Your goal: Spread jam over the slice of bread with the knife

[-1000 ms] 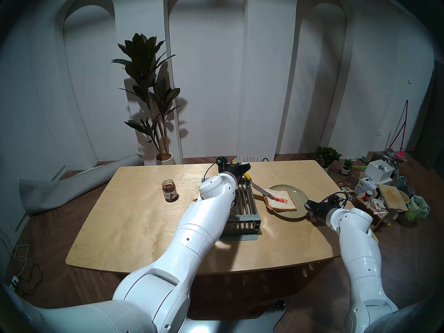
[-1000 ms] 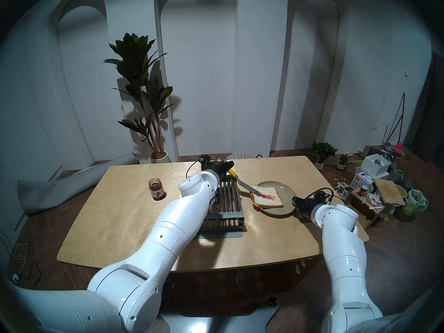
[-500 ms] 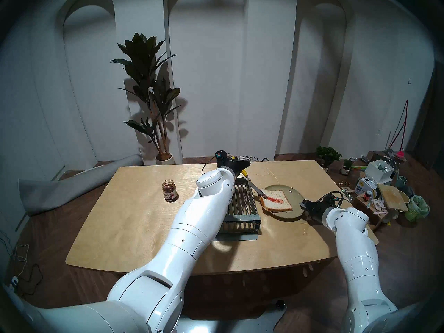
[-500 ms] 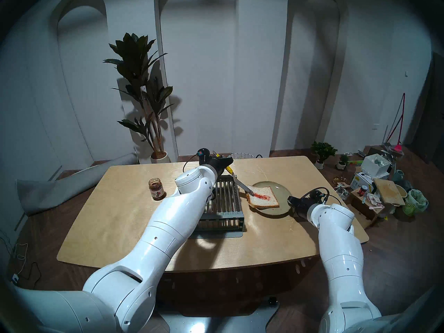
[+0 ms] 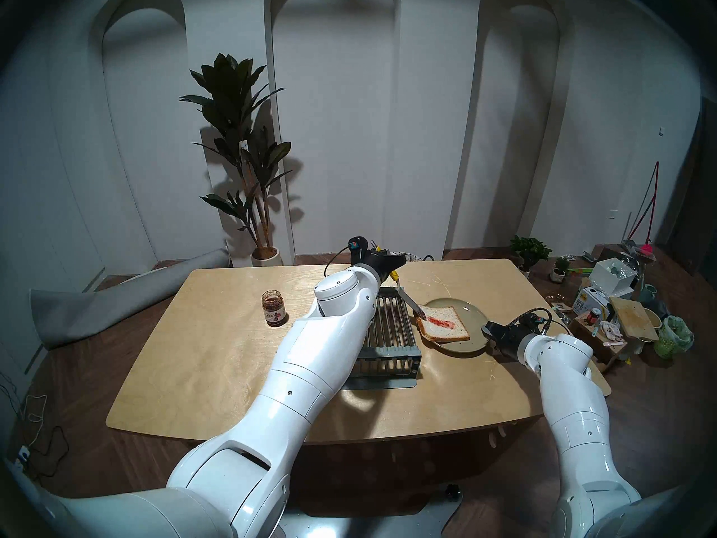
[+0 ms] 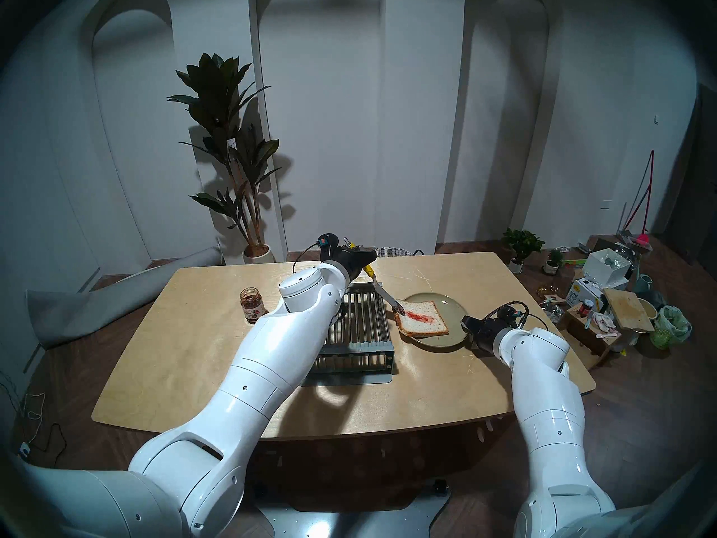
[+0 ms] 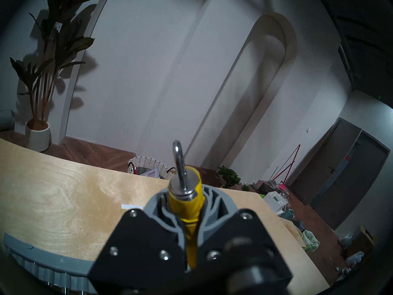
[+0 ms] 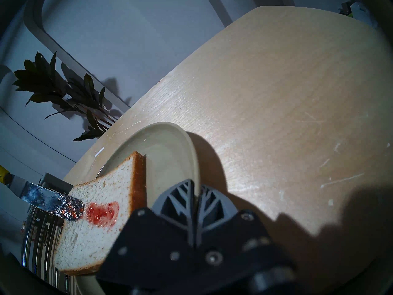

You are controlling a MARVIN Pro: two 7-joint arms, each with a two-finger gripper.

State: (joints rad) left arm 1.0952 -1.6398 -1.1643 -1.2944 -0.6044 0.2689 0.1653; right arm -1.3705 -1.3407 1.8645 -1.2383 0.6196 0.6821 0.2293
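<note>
The slice of bread (image 5: 446, 331) lies on the olive-green plate (image 5: 471, 312), with a bright red streak of jam (image 5: 442, 322) across its middle. My left gripper (image 5: 390, 265) is shut on the yellow handle of the knife (image 5: 410, 304). The blade slopes down, and its jam-smeared tip rests on the bread's far left corner, at the left end of the streak (image 8: 102, 211). My right gripper (image 5: 487, 327) is shut on the plate's right rim (image 8: 194, 160). The jam jar (image 5: 274, 308) stands open at the left, apart from both grippers.
A grey barred rack (image 5: 390, 331) stands just left of the plate, under my left forearm. A wicker basket (image 7: 148, 166) sits behind the table's far edge. Boxes and clutter (image 5: 613, 308) lie on the floor to the right.
My right gripper has slid the plate and bread left towards the rack. My left arm has raised the knife's handle, the blade's tip moving from farther in on the slice to the bread's left corner.
</note>
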